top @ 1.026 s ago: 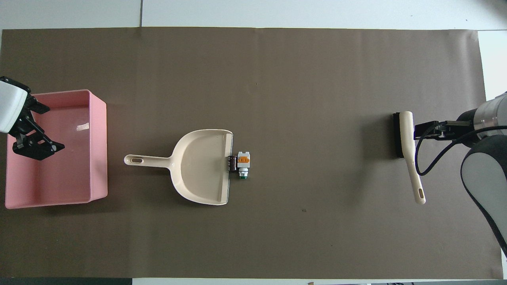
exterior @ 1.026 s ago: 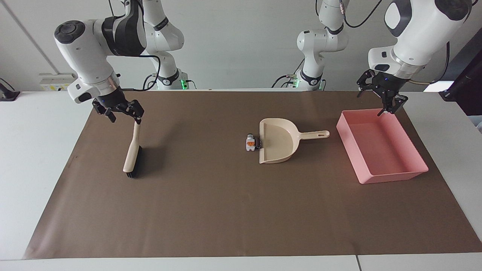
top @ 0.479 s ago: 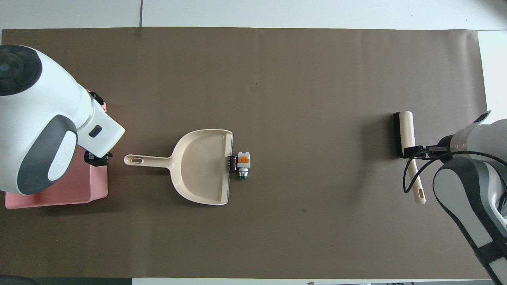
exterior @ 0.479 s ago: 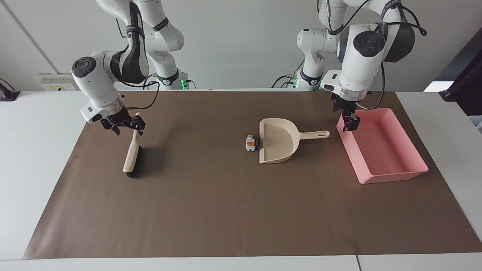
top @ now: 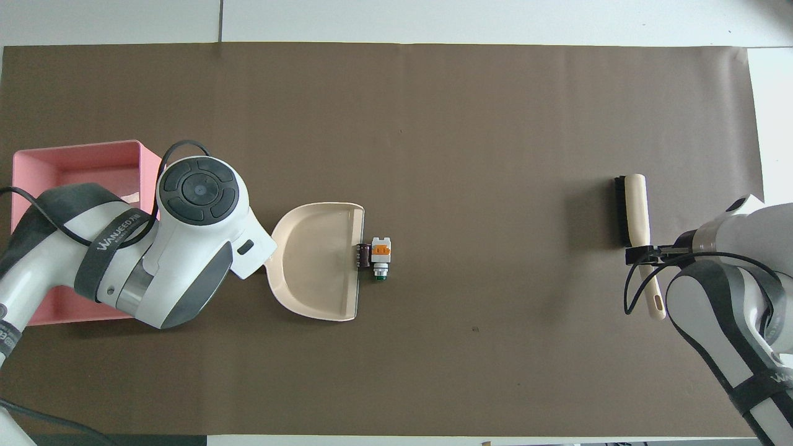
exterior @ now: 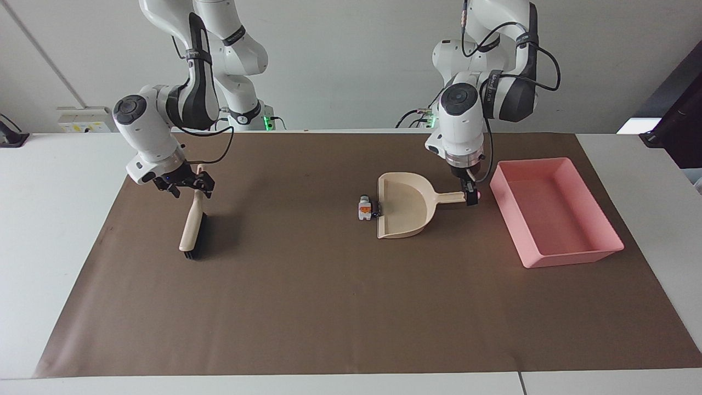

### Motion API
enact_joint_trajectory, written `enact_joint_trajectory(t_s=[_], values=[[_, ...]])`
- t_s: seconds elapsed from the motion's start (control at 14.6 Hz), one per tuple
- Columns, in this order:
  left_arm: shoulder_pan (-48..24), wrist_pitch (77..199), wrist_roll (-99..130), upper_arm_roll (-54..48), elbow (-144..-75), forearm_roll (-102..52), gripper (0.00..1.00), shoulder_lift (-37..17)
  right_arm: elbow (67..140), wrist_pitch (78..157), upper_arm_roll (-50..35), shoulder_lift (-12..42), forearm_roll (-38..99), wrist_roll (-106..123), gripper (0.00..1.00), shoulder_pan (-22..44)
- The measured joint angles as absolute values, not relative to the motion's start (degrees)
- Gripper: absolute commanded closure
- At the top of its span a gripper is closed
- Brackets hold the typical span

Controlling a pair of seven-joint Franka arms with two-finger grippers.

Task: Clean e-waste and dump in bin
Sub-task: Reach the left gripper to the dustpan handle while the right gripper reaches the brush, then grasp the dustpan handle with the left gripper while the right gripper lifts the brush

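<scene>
Guessing at trouble, where did you see it starting? (Mia)

With the e-waste (exterior: 364, 209): it lay on the counter (exterior: 329, 307), touching the dustpan (exterior: 403, 211) lip, none of it in the bin (exterior: 554, 211). (Tom)

And the grippers? (Mia)

The left gripper (exterior: 470, 198) was down at the tip of the dustpan's handle; whether it had hold, I could not tell. A grip that far out might have let the pan twist and knock the pieces away. The right gripper (exterior: 186, 184) stood wide astride the brush (exterior: 192, 230) handle, gripping nothing. A hard sweep could have flicked the pieces past the pan. (Tom)
</scene>
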State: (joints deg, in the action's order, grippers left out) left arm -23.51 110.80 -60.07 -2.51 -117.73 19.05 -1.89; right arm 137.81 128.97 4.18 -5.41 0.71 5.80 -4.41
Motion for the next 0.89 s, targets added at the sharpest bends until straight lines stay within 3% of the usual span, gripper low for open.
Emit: enact_joint_trajectory(t_s=[0.21, 0.41, 0.48, 0.55, 0.62, 0.68, 0.82, 0.89], values=[[-24.9, 113.5, -57.9, -2.5, -120.7, 20.3, 0.11, -3.1, 138.5, 129.0, 4.2, -5.4, 0.8, 5.8, 0.08, -4.4], [-25.6, 115.6, -55.6, -2.5, -123.2, 22.0, 0.12, -4.1, 139.2, 129.0, 4.2, -5.4, 0.8, 5.8, 0.30, -4.4], [-25.9, 116.1, -54.7, -2.5, -123.7, 22.3, 0.13, -4.4, 139.4, 129.0, 4.1, -5.5, 0.8, 5.9, 0.42, -4.4], [-26.2, 116.2, -54.1, -2.5, -124.1, 22.4, 0.15, -4.8, 139.5, 129.0, 4.1, -5.5, 0.8, 5.9, 0.70, -4.4], [-26.4, 116.3, -53.8, -2.5, -124.4, 22.4, 0.16, -5.0, 139.5, 129.0, 4.1, -5.5, 0.8, 5.9, 0.92, -4.3], [-26.7, 116.3, -53.7, -2.5, -124.8, 22.5, 0.18, -5.0, 139.6, 129.0, 4.1, -5.5, 0.9, 5.9, 1.00, -4.3], [-27.1, 116.2, -53.0, -2.5, -125.1, 22.5, 0.25, -5.0, 139.6, 129.0, 4.0, -5.5, 1.2, 5.9, 1.00, -4.1], [-27.4, 116.2, -52.5, -2.5, -125.1, 22.5, 0.37, -5.0, 139.5, 129.0, 3.9, -5.6, 1.4, 5.9, 1.00, -4.1]])
